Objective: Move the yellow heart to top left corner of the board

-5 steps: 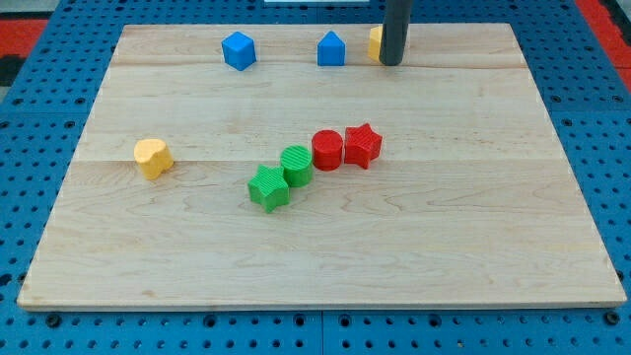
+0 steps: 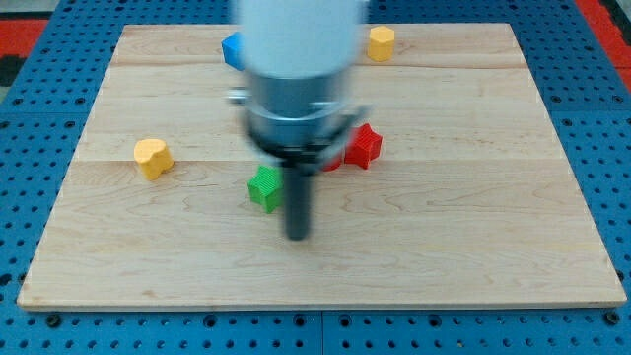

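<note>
The yellow heart [image 2: 152, 158] lies at the board's left, about mid-height. My tip [image 2: 297, 237] is on the board below the centre, just right of and below the green star [image 2: 263, 187], far to the right of the yellow heart. The arm's body is blurred and hides the middle of the board, including the green cylinder and most of the red cylinder.
A red star [image 2: 365, 145] sits right of the arm. A yellow block [image 2: 382, 43] lies at the top, right of centre. A blue block [image 2: 232, 47] shows partly at the top behind the arm. The wooden board [image 2: 493, 247] rests on a blue pegboard.
The arm has swung from the board's top edge beside the yellow block down to below the centre, beside the green star. It now hides a blue block, the green cylinder and the red cylinder.
</note>
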Robot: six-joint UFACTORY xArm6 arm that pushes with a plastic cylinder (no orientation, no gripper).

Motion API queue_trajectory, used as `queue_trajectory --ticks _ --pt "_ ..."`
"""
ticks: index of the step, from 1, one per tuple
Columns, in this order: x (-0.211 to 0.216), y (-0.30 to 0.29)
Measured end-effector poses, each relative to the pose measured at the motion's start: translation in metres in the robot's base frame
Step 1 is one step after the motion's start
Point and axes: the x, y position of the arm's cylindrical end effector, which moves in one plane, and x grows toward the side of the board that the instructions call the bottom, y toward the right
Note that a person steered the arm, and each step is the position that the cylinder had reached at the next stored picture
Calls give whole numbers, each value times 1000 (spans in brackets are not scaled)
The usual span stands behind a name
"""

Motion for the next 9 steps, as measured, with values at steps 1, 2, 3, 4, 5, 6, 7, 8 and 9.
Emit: queue_trajectory --ticks 1,2,3,4,5,6,7,8,9 --pt "-42 -41" --pt "-55 -75" --pt "-64 -130" --pt "-114 -160" --pt "-125 -160" --pt "-90 -185" --pt "-77 -190" --pt "-78 -176" --pt "-79 -152"
